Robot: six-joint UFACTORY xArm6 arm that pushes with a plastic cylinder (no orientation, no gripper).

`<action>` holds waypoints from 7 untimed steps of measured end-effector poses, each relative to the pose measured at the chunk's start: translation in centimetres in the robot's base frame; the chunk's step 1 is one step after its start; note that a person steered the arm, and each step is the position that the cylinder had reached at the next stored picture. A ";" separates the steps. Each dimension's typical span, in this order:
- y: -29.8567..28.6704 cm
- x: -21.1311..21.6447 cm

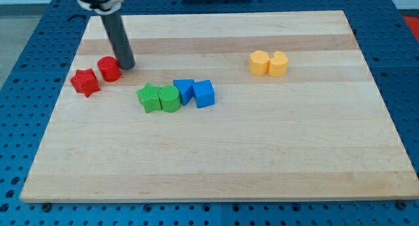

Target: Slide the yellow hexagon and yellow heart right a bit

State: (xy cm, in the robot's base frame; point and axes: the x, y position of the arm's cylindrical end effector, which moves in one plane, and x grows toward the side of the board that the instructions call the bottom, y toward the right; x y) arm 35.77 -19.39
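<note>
The yellow hexagon (260, 63) and the yellow heart (279, 63) sit side by side, touching, at the view's upper right of the wooden board (216, 154). The hexagon is on the left. My tip (126, 67) is far to their left, at the view's upper left, right beside the red cylinder (109, 69) and just to its right.
A red star (85, 82) lies left of the red cylinder. A row of a green star (149, 97), a green cylinder (169, 98), a blue triangle (184, 90) and a blue cube (204, 94) sits at the middle left. Blue perforated table (26, 69) surrounds the board.
</note>
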 end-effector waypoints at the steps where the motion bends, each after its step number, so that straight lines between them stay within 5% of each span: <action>1: -1.7 0.7; 5: -1.9 -0.7; 7: 7.6 -1.5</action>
State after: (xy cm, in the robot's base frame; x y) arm 34.23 -11.76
